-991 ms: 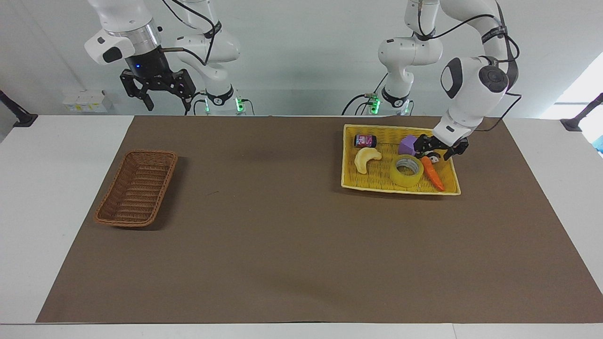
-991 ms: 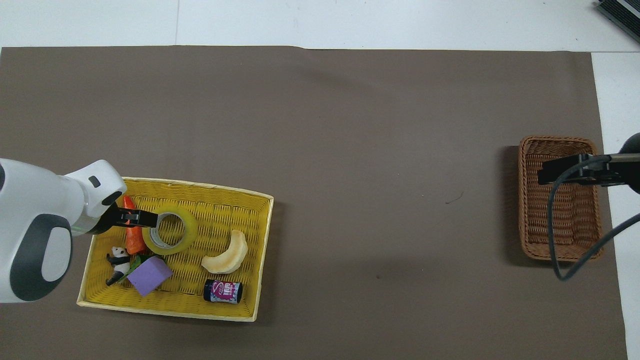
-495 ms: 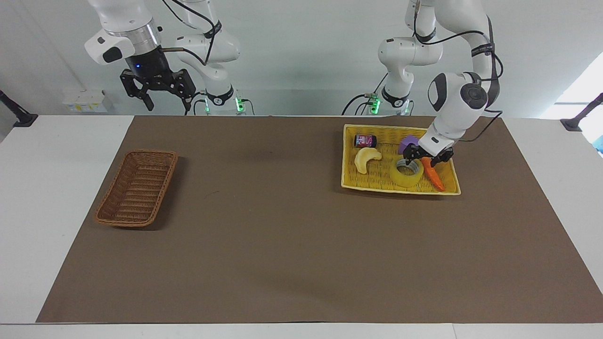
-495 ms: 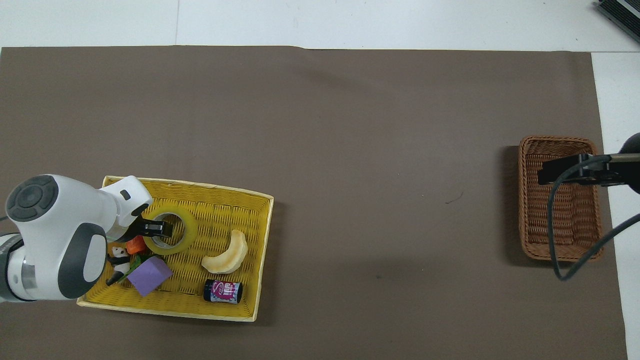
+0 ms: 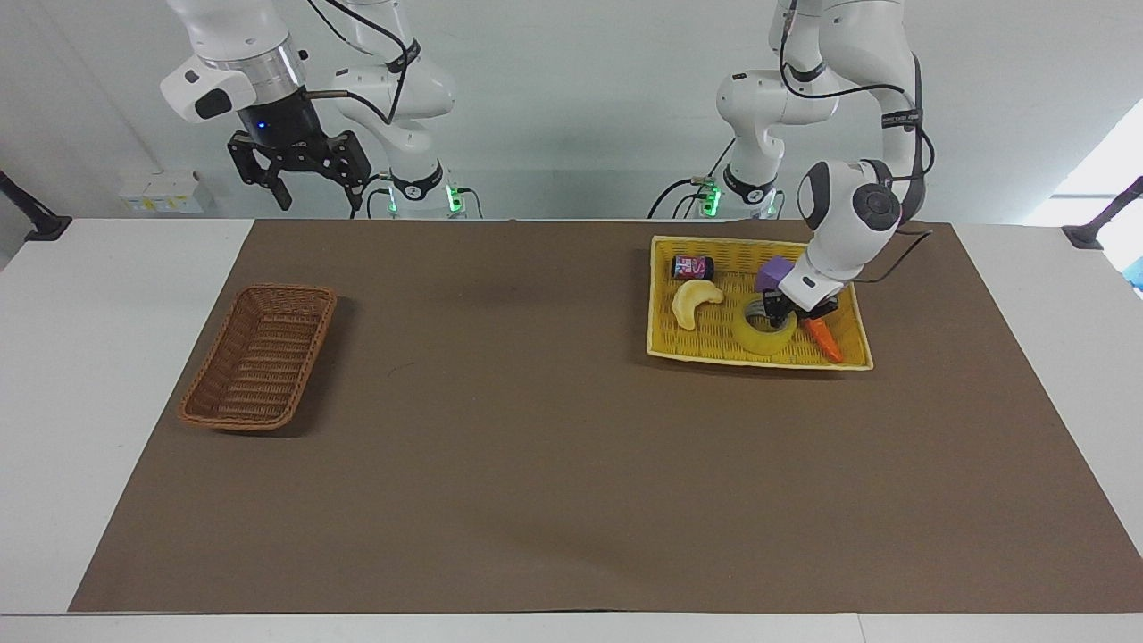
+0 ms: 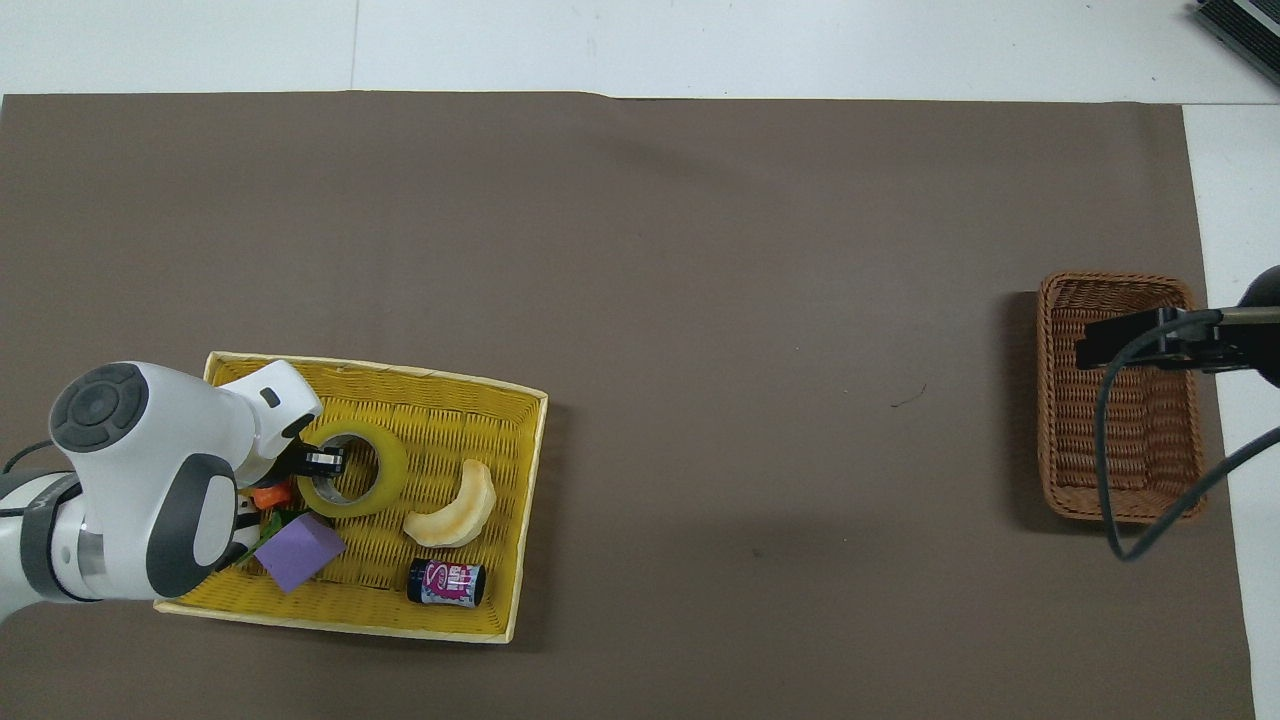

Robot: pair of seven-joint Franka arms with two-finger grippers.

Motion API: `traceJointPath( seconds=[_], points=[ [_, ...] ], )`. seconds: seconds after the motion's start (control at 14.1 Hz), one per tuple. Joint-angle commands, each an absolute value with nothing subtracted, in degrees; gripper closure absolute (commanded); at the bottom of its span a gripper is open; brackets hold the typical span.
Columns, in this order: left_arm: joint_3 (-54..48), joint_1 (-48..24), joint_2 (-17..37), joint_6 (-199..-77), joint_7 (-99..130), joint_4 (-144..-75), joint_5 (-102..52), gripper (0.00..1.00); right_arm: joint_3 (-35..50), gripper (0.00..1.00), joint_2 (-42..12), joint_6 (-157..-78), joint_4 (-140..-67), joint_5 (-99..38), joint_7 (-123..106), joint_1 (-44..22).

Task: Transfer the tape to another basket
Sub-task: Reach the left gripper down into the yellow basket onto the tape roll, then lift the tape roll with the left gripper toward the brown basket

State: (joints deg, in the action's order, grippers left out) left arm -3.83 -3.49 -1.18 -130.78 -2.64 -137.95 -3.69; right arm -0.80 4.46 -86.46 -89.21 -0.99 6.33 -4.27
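The tape [image 5: 762, 331] lay flat in the yellow basket [image 5: 714, 350] at the left arm's end of the surface [image 5: 536, 446]. The left end effector [image 5: 793, 312] was down at the roll, with one finger [image 6: 322, 460] inside the grey core and the other outside the rim, straddling the wall; whether it was clenched on the tape I cannot tell. A banana toy [image 5: 695, 301] lay beside the tape toward the right arm's end. A purple block [image 5: 772, 271] and a small dark can [image 5: 692, 266] lay nearer the robots. An orange carrot toy [image 5: 823, 339] sat just beside the roll. The brown basket [image 5: 259, 355] stood well apart at the right arm's end. The right end effector [image 5: 299, 179] waited high in the air, fingers spread and holding nothing.
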Motion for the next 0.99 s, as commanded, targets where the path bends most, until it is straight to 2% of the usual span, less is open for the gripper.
traceJointPath(
  seconds=[0.0, 0.57, 0.71, 0.92],
  points=[
    [-3.3, -3.8, -0.4, -125.5, -2.2, -132.2, -4.5, 1.0, -0.8, 0.0, 4.7, -86.7, -89.5, -1.9, 5.4, -3.7],
    [-2.8, -1.8, -0.4, -98.8, -1.9, -111.2, -9.9, 1.0, -0.8, 0.0, 4.7, -86.7, -89.5, -1.9, 5.4, -3.7],
    [-2.6, -1.7, -0.4, -95.3, -1.2, -108.6, -14.2, 1.0, -0.8, 0.0, 4.7, -86.7, -89.5, -1.9, 5.4, -3.7],
    [-3.2, -2.7, -0.4, -96.1, 5.1, -108.5, -19.8, 1.0, -0.8, 0.0, 4.7, -86.7, -89.5, -2.0, 5.4, -3.7]
  ],
)
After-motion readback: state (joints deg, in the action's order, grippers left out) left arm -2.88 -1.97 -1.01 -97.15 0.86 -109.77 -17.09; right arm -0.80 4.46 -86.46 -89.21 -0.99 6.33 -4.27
